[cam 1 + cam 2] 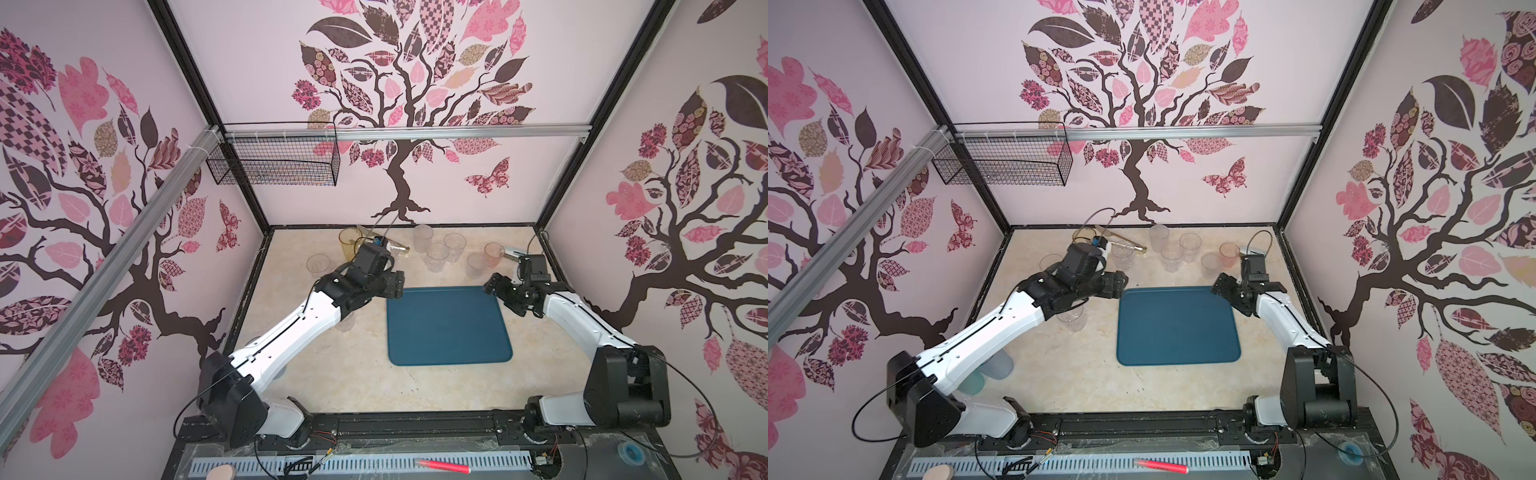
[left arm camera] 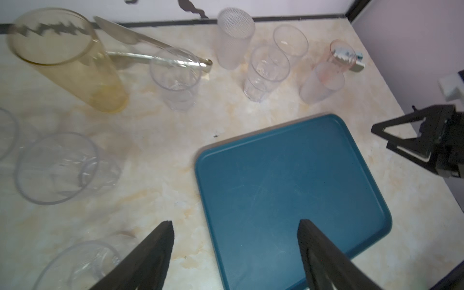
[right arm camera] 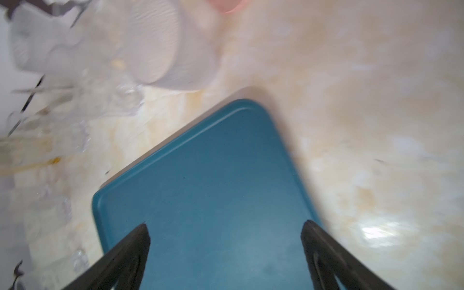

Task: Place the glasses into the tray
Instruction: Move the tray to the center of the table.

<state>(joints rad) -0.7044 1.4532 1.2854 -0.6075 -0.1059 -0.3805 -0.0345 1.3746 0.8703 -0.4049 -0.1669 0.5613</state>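
L tool (image 2: 235, 223) & R tool (image 3: 226, 224) both wide open, holding nothing, by far corners of blue tray (image 1: 449, 332); glasses (image 1: 436, 255) stand on desk (image 1: 332, 374).

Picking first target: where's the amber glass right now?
In a top view, the amber glass stands on the left near the back edge of the table, beside the steel tongs.

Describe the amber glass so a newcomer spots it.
Go to the far edge of the table, left of the tree trunk. The amber glass stands there beside the steel tongs. It alone is yellow-tinted and taller than the clear glasses nearby.
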